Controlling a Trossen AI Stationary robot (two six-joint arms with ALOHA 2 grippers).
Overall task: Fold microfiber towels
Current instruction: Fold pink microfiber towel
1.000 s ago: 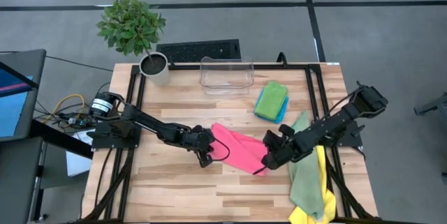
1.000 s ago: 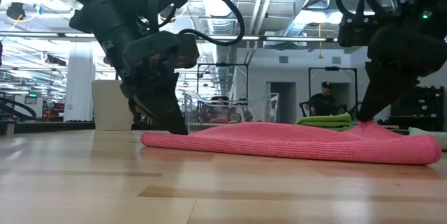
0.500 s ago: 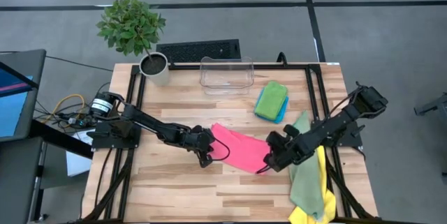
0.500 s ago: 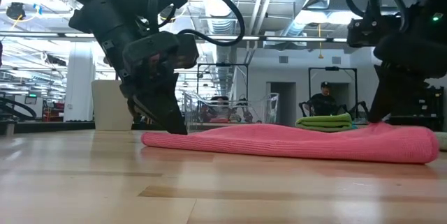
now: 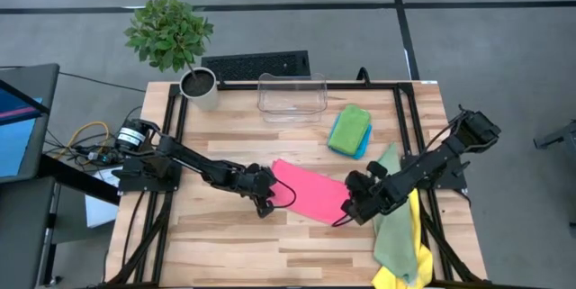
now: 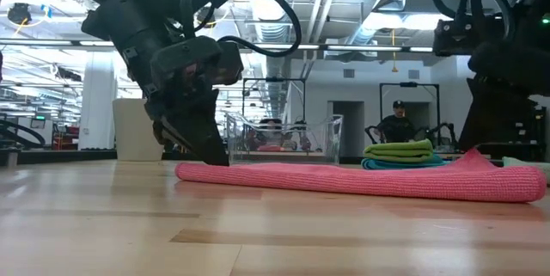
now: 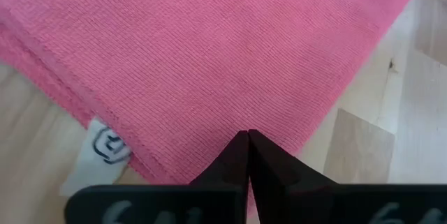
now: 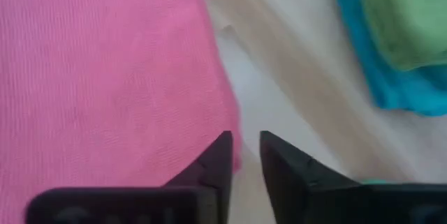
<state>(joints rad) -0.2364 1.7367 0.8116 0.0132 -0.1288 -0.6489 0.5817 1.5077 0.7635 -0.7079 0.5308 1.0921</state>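
Pink towel point(image 5: 311, 194) lying folded mid-table; left gripper point(image 5: 264, 201) pinched shut on its edge to anchor it, right gripper point(image 5: 354, 212) slightly parted, apparently releasing far end.

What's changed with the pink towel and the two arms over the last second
The right gripper has opened its fingers, let go of the pink towel's edge and backed off slightly toward the sage green towel. The freed edge is still raised. The left gripper stays shut on the towel's other end; the folded green and blue towels haven't moved.

Potted plant point(image 5: 171, 37), black keyboard point(image 5: 256, 65), clear plastic bin point(image 5: 292, 97) along wooden table's point(image 5: 225, 244) far edge.
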